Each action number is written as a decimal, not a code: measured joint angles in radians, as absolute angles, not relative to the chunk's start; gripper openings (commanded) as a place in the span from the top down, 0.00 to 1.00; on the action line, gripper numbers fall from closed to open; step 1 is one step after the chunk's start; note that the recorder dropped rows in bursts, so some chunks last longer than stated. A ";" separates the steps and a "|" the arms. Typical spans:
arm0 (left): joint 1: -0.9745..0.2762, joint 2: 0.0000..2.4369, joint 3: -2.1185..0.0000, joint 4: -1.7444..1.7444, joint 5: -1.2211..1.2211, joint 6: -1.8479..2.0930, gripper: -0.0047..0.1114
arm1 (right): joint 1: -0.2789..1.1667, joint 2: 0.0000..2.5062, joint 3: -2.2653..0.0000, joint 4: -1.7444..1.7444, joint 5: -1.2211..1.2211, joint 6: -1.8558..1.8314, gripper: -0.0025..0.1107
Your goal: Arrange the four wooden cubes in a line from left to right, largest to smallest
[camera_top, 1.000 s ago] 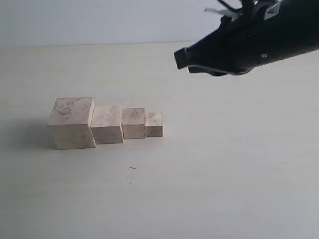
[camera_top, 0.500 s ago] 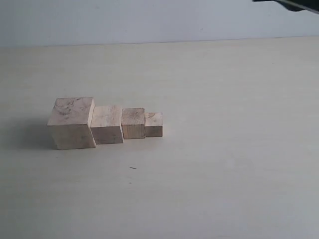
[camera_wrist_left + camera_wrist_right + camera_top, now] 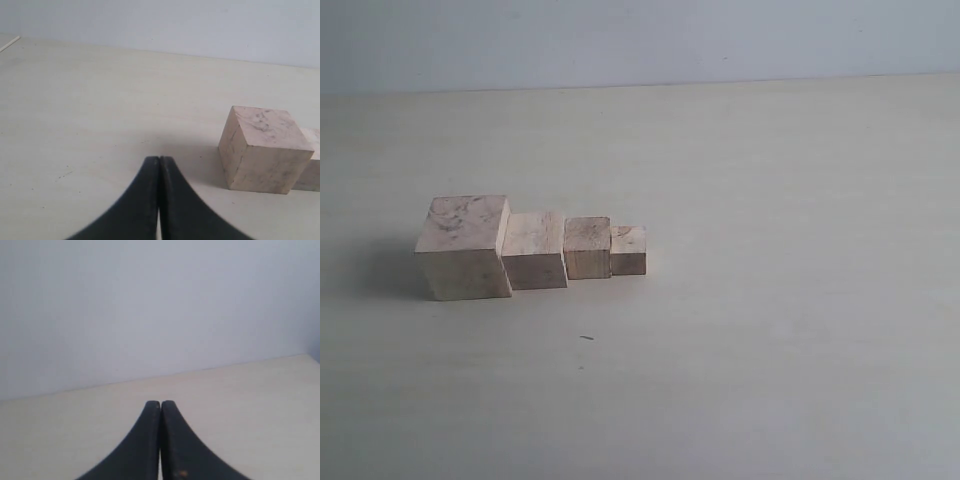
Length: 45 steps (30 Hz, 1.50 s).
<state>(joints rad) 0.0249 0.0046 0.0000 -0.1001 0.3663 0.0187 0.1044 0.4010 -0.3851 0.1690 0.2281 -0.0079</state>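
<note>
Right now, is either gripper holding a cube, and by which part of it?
Nothing is held. The left gripper and right gripper are shut and empty; the four wooden cubes stand on the table.

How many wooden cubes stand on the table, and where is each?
4, in one touching row: largest cube at the left end, second-largest cube beside it, third cube next, smallest cube at the right end. None seems hidden.

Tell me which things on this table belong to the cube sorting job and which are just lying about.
Belongs to the job:
- largest pale wooden cube
- second-largest pale wooden cube
- third pale wooden cube
- smallest pale wooden cube

Just lying about:
- tiny dark speck on the cream tabletop, in front of the row
</note>
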 measured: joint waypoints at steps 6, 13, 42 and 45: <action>0.025 0.005 0.000 -0.100 0.366 0.019 0.96 | -0.040 0.193 -0.228 0.169 0.214 -0.010 0.98; 0.025 0.005 0.000 -0.100 0.366 0.019 0.96 | -0.045 0.082 -0.080 0.169 0.223 -0.014 0.98; 0.025 0.005 0.000 -0.100 0.366 0.019 0.96 | -0.045 0.024 -0.004 0.177 0.336 -0.056 0.98; 0.025 0.005 0.000 -0.100 0.366 0.019 0.96 | -0.045 0.024 -0.004 0.177 0.336 -0.056 0.98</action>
